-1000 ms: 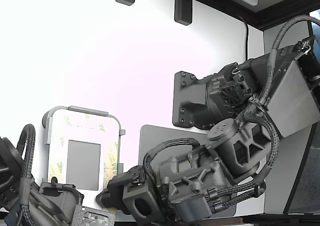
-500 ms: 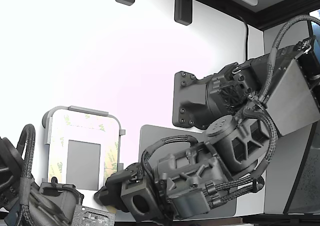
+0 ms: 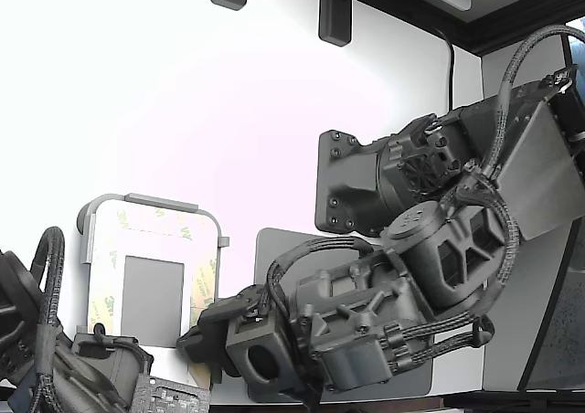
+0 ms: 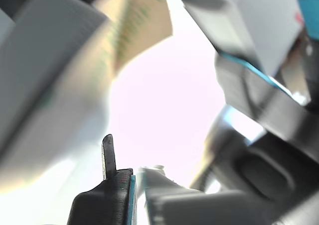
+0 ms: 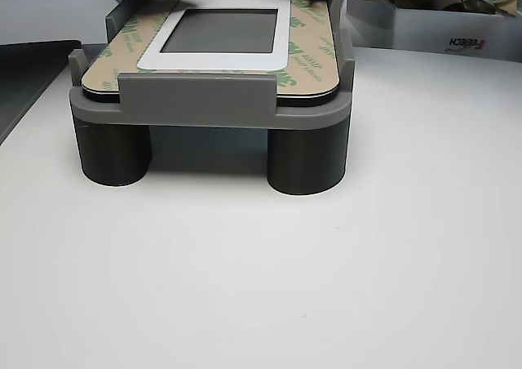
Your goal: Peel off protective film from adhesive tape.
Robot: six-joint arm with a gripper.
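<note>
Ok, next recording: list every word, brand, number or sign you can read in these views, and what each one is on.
"3M", green, repeated along the protective film strips around the grey rectangle; some marks run sideways and several are only partly legible.
"FEEECH" or similar, on the white box in the other view; letters small and reversed, reading uncertain.
Green marks on the film in the wrist view: too blurred to read.
Exterior view: green marks on the film, too small to read.

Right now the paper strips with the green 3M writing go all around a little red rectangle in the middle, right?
Not quite. The protective film strips with green 3M marks do run around a small rectangle, but that rectangle is grey, not red. The other view shows it clearly, and the exterior view shows the same grey centre.
</note>
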